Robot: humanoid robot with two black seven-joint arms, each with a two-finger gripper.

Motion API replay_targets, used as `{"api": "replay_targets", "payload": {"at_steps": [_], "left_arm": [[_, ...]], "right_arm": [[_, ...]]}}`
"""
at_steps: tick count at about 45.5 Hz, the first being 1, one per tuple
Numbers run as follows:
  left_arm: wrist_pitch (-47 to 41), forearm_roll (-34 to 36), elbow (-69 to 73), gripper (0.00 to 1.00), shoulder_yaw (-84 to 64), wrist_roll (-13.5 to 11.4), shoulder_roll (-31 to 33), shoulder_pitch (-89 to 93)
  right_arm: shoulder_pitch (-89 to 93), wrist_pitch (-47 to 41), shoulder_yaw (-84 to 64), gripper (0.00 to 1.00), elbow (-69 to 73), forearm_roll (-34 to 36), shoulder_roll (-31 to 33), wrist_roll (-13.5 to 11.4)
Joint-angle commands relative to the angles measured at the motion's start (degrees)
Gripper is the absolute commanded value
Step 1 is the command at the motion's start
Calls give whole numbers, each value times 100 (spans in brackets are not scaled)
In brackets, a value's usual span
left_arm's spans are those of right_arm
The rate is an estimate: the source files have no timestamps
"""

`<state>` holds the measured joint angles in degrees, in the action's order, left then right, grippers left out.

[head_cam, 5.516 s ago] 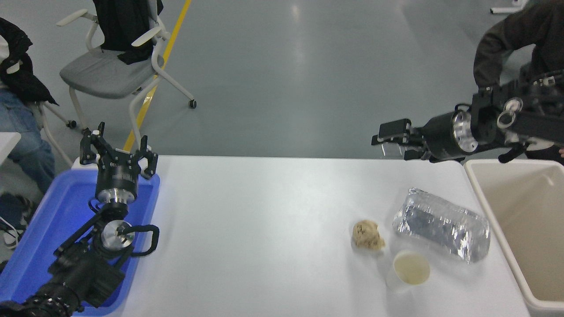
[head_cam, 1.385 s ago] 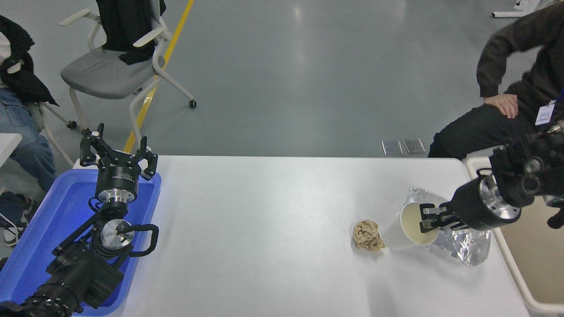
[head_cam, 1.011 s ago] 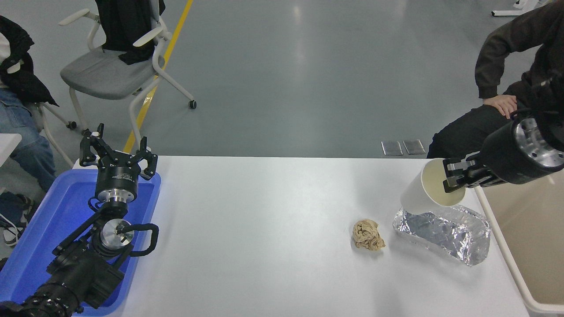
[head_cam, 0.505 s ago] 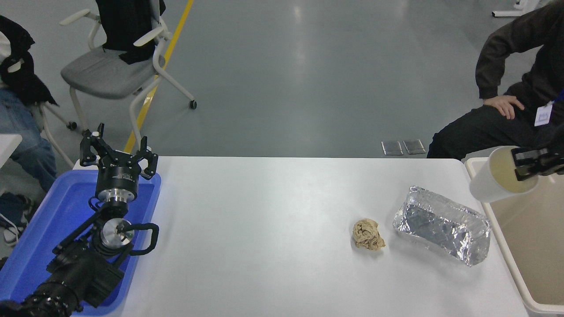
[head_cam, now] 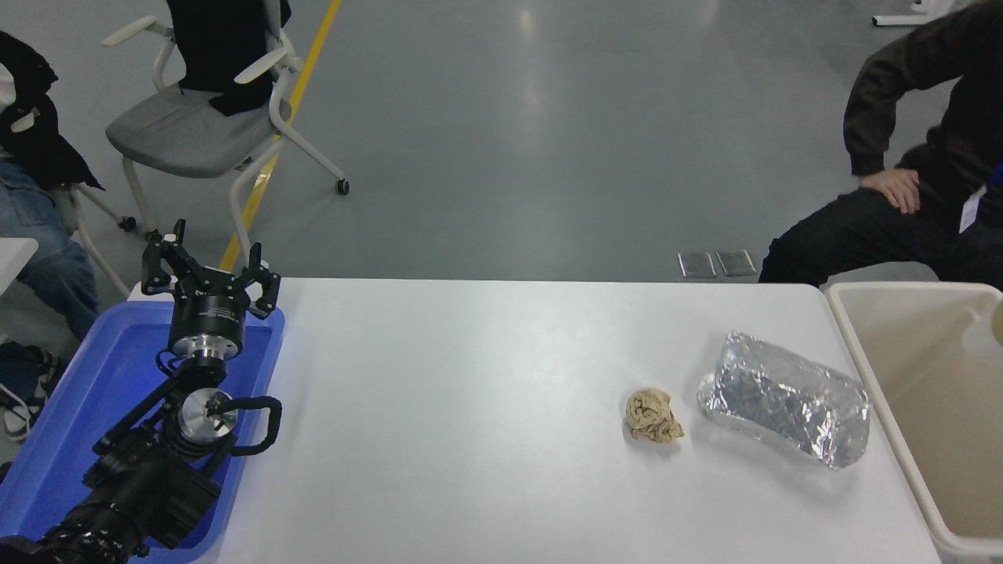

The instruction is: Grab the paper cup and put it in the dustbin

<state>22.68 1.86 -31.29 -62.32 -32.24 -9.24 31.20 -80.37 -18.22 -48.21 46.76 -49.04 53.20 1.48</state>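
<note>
Only a pale sliver of the white paper cup [head_cam: 986, 337] shows at the picture's right edge, over the inside of the cream-beige dustbin [head_cam: 856, 345]. The dustbin stands at the table's right end. My right arm and its gripper are out of the picture, so I cannot see what holds the cup. My left gripper [head_cam: 210, 266] is open and empty, parked over the blue tray [head_cam: 55, 423] at the lower left.
A crumpled brown paper ball [head_cam: 653, 416] and a crinkled silver foil package [head_cam: 786, 398] lie on the white table [head_cam: 470, 407] left of the dustbin. A person sits beyond the far right corner [head_cam: 901, 196]. A chair [head_cam: 196, 125] stands at the far left.
My right gripper lifted the cup off the table and carried it right, over the dustbin's rim. Now the arm has left the picture and only the cup's edge shows.
</note>
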Motion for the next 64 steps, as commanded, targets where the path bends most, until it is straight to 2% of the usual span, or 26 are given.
{"api": "replay_targets", "payload": {"at_steps": [1,10,18,30,31,32,33,34,46,51,59,61,64], "left_arm": [[0,-1,0,99,0,-2,1,0],[0,-1,0,99,0,-2,1,0],[0,-1,0,99,0,-2,1,0],[0,-1,0,99,0,-2,1,0],[0,-1,0,99,0,-2,1,0],[0,-1,0,99,0,-2,1,0],[0,-1,0,99,0,-2,1,0],[0,-1,0,99,0,-2,1,0],[0,-1,0,99,0,-2,1,0],[0,-1,0,99,0,-2,1,0],[0,8,0,99,0,7,1,9],[0,8,0,99,0,7,9,9],[0,-1,0,99,0,7,1,9]], "right_arm": [[2648,1031,1656,0,-1651,-62,-512,2],[3686,1637,2544,0,-2311,0,-1171,-7],[4161,1761,3160,0,-2663,456,-1646,-42],[4179,1849,3388,0,-2716,510,-1708,-42],[4170,1831,3467,12,-2716,510,-1708,-42],[4170,1796,3555,36,-2716,510,-1708,-33],[4162,1787,3625,80,-2707,501,-1699,-33],[4162,1779,3687,100,-2698,501,-1699,-42],[4004,1734,3758,100,-2584,483,-1699,-24],[3749,1726,3758,100,-2119,413,-1629,-24],[2634,1726,3381,100,-371,-8,-576,-103],[1967,1717,2802,100,131,-316,-346,-121],[1150,1629,2012,100,482,-405,-249,-112]]}}
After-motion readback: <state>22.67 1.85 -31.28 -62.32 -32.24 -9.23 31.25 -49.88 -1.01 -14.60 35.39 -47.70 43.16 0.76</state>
